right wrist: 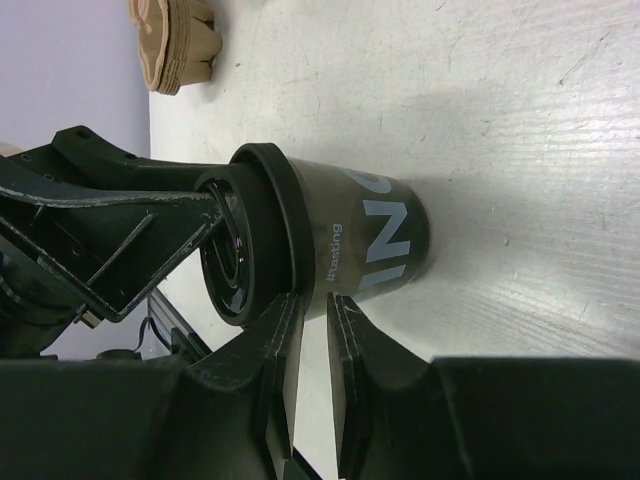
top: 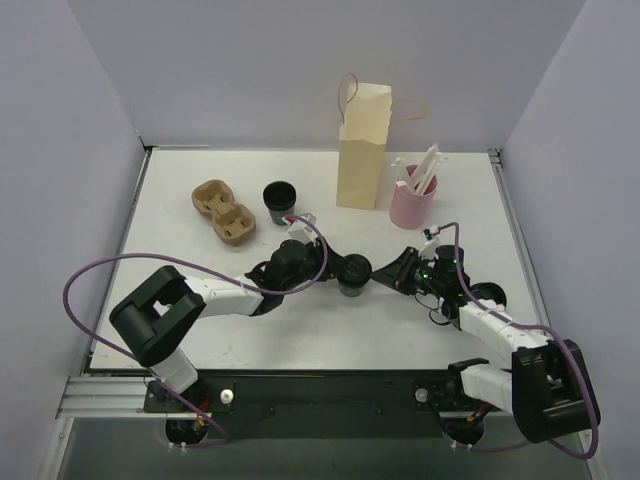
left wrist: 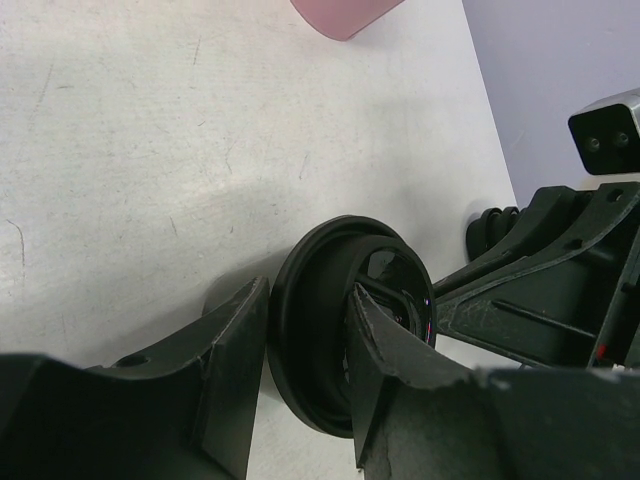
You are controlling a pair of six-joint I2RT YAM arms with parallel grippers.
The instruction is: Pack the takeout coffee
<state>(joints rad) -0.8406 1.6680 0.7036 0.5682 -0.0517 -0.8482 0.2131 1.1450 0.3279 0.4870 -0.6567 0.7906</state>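
A dark coffee cup (top: 352, 283) with pale lettering stands mid-table; it also shows in the right wrist view (right wrist: 370, 240). A black lid (left wrist: 320, 320) sits on its top (right wrist: 262, 230). My left gripper (top: 338, 270) (left wrist: 300, 370) is shut on the lid's rim, one finger outside and one over the lid's recess. My right gripper (top: 400, 272) (right wrist: 315, 315) is nearly closed with nothing between its fingers, its tips against the cup's side just under the lid rim. A second dark cup (top: 280, 201) stands behind, near a cardboard cup carrier (top: 224, 212). A tan paper bag (top: 362, 150) stands upright at the back.
A pink cup (top: 412, 201) with white sticks stands right of the bag and shows at the top of the left wrist view (left wrist: 345, 15). The carrier also shows in the right wrist view (right wrist: 170, 40). Purple walls enclose the white table (top: 460, 330) on three sides.
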